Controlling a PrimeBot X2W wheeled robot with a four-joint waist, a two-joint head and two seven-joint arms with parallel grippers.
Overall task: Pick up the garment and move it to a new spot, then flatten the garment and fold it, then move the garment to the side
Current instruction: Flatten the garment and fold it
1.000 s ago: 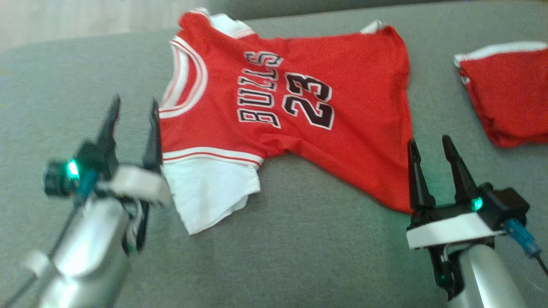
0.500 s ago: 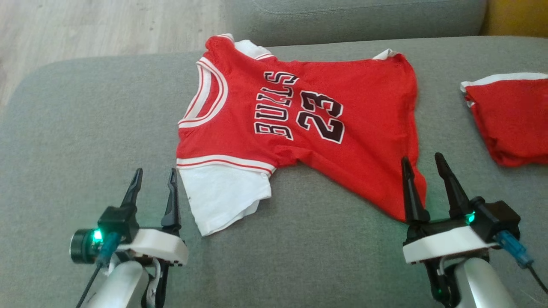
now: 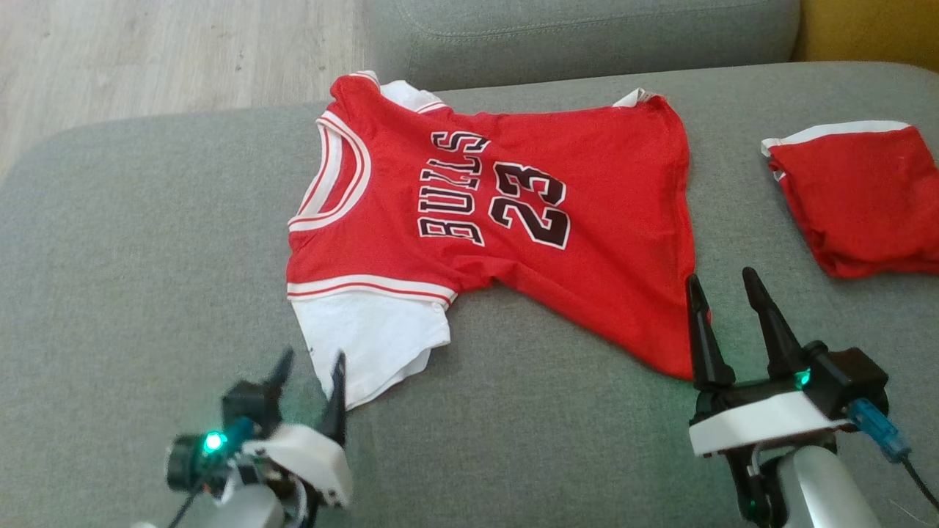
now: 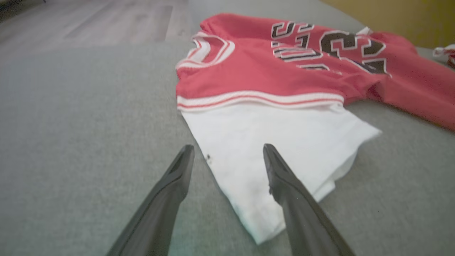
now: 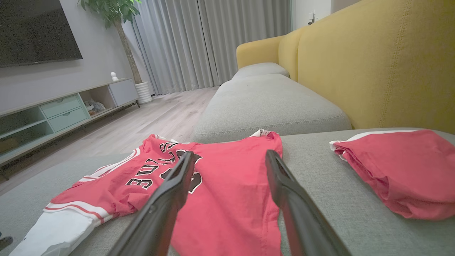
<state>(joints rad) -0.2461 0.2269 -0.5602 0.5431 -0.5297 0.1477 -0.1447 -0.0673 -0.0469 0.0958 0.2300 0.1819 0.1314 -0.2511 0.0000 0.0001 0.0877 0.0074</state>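
Both claws are standing wide and empty as I am watching from the remote station. The left gripper (image 3: 312, 356) is hovering low over the near part of the grey sofa cushion (image 3: 132, 257). Its right finger is overlapping the corner of the white sleeve (image 3: 367, 334) in the head view, though I cannot tell whether it is touching the cloth. In the left wrist view the sleeve's near edge is lying between and ahead of the two dark fingers.

The right gripper (image 3: 720, 276) is pointing at the hem corner of the garment (image 3: 609, 242), with its left finger crossing that red corner in the head view. The garment, a red jersey lettered BULLS 23, is lying face up across the middle of the cushion, with its neck toward my left and its hem toward my right, and it is puckering near the armhole.

A folded red garment (image 3: 858, 198) is sitting well apart at the cushion's right end, before the yellow backrest (image 5: 373, 64). Wooden floor (image 3: 147, 51) is showing beyond the cushion.
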